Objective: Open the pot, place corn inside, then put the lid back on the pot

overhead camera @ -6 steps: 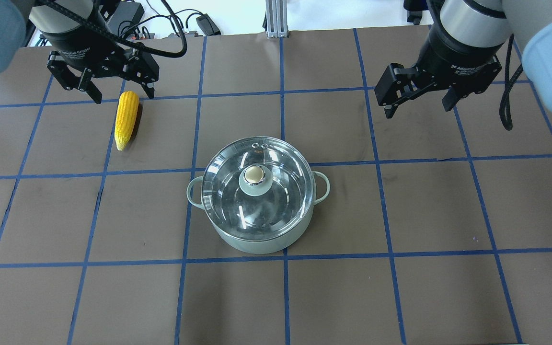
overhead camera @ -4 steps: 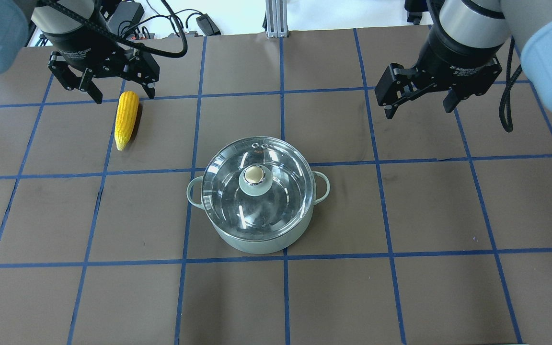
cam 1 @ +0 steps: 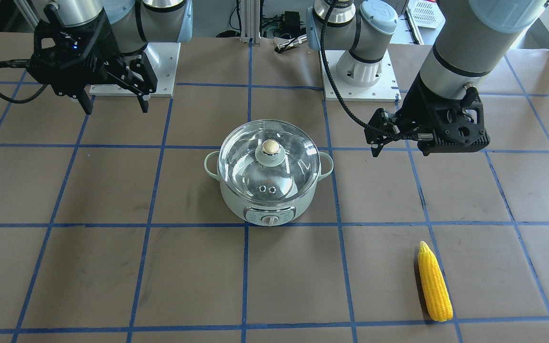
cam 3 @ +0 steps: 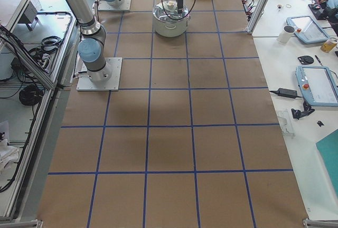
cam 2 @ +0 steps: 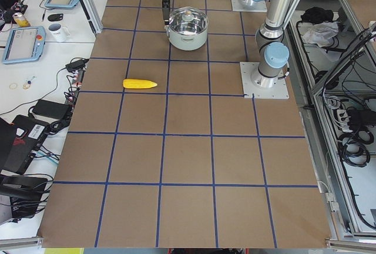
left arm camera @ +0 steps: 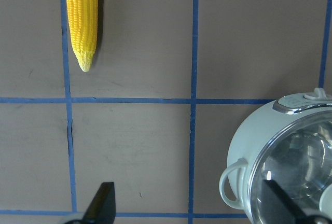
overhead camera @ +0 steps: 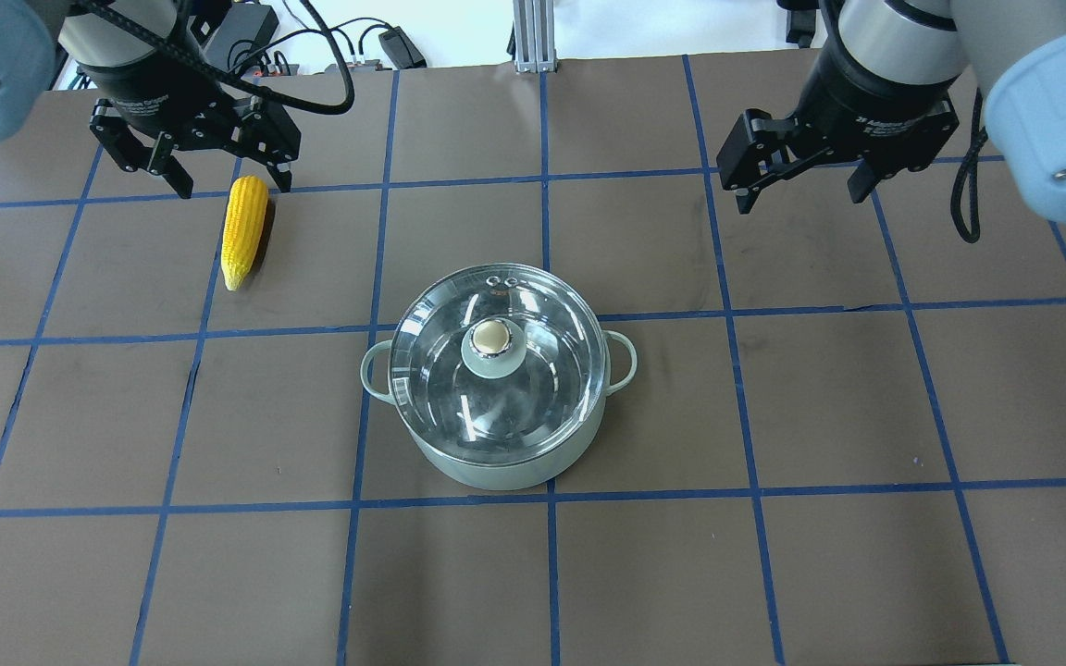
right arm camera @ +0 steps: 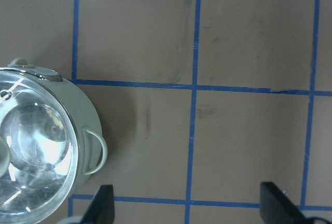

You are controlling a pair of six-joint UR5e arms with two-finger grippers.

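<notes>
The mint-green pot (overhead camera: 519, 472) stands at the table's middle, its dial panel (cam 1: 269, 218) facing away from me. The glass lid (overhead camera: 436, 370) sits shut on it, with the gold-capped knob (overhead camera: 493, 342) on top. The yellow corn (overhead camera: 244, 231) lies on the table at the far left, also in the front view (cam 1: 434, 282) and the left wrist view (left arm camera: 83, 16). My left gripper (overhead camera: 235, 188) is open and empty, high over the table, nearer me than the corn. My right gripper (overhead camera: 801, 200) is open and empty, high at the far right, apart from the pot (right arm camera: 78, 125).
The brown table (overhead camera: 774, 573) carries a grid of blue tape. Cables and power boxes (overhead camera: 251, 28) and an aluminium post (overhead camera: 533, 37) lie beyond its far edge. The arm bases (cam 1: 360, 71) stand on plates at my side. Operator desks with tablets (cam 2: 23, 45) flank the table's end.
My right gripper has shifted a little farther from me and slightly left, still open. The left gripper barely moved. Pot, lid and corn have not moved.
</notes>
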